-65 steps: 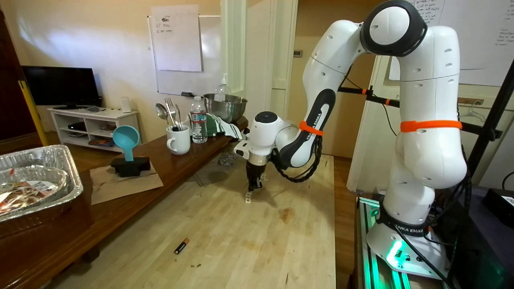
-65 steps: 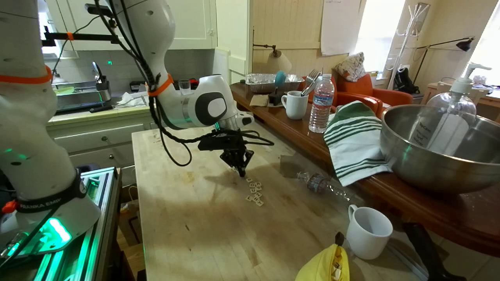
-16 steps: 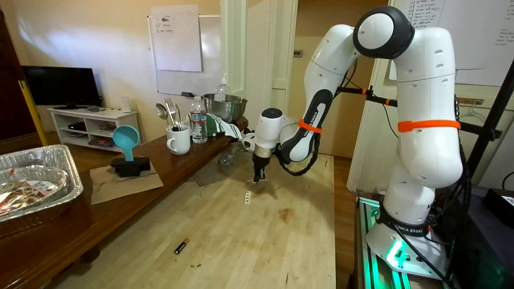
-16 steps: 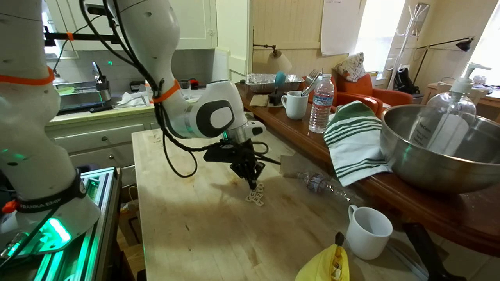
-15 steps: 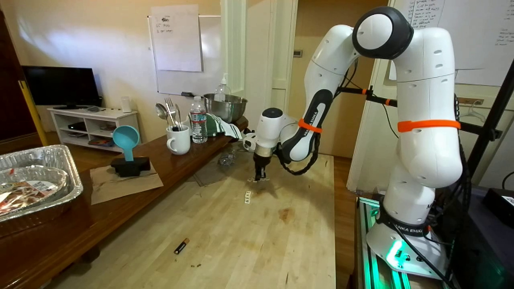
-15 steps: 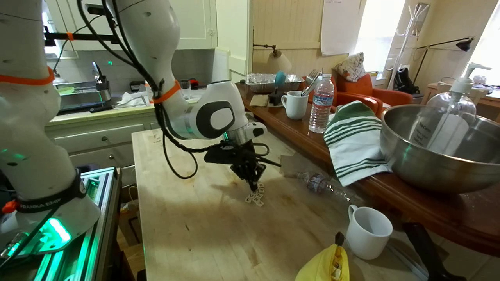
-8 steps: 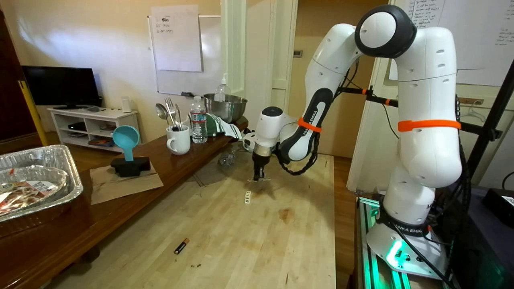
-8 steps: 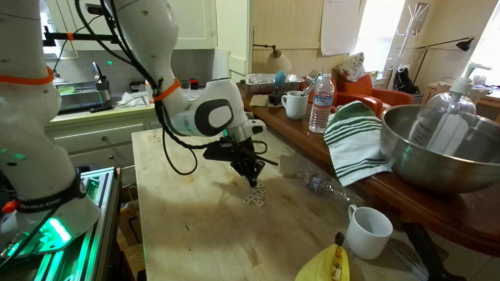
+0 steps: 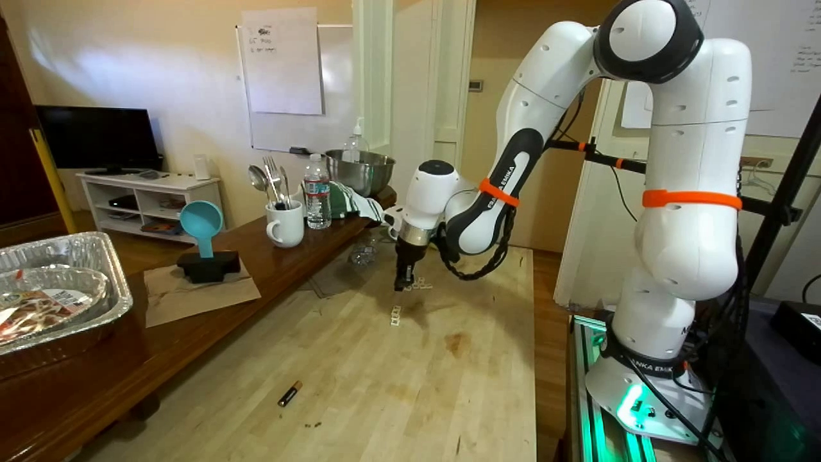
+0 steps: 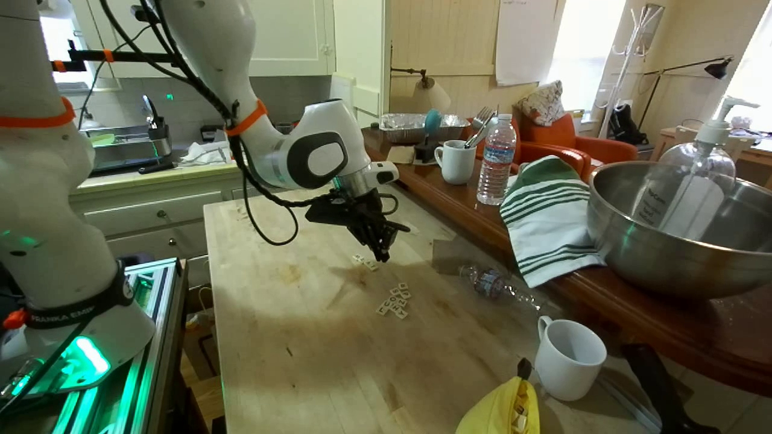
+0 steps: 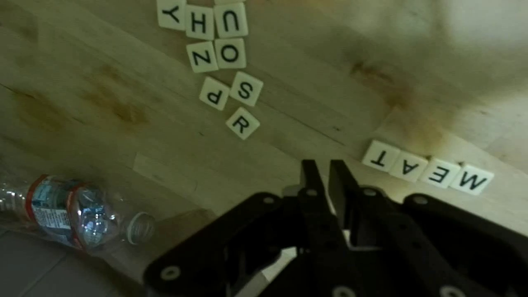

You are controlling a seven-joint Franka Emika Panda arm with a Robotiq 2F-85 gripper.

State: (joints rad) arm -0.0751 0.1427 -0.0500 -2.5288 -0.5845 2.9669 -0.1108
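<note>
My black gripper (image 11: 323, 163) hangs above the table with its fingers (image 11: 309, 167) slightly parted. Bare wood shows through the narrow gap, and nothing is between the fingers. Just right of the fingertips in the wrist view, a neat row of letter tiles (image 11: 408, 166) reads MEAT, upside down there. Upper left lies a loose cluster of several tiles; its nearest is the R tile (image 11: 242, 123), close to the S tile (image 11: 246, 88). In an exterior view the gripper (image 10: 382, 258) hovers beside the row (image 10: 365, 263), apart from the loose tiles (image 10: 396, 301).
A crumpled plastic bottle (image 11: 70, 212) lies left of the gripper in the wrist view, along the wooden ledge (image 10: 434, 187). A battery (image 9: 290, 393) lies on the tabletop. A white mug (image 10: 570, 361) and yellow pouch (image 10: 503, 410) stand at the near end.
From low over the loose tiles, the gripper has lifted and moved across toward the row. The loose cluster has shifted a little away from the row over these seconds.
</note>
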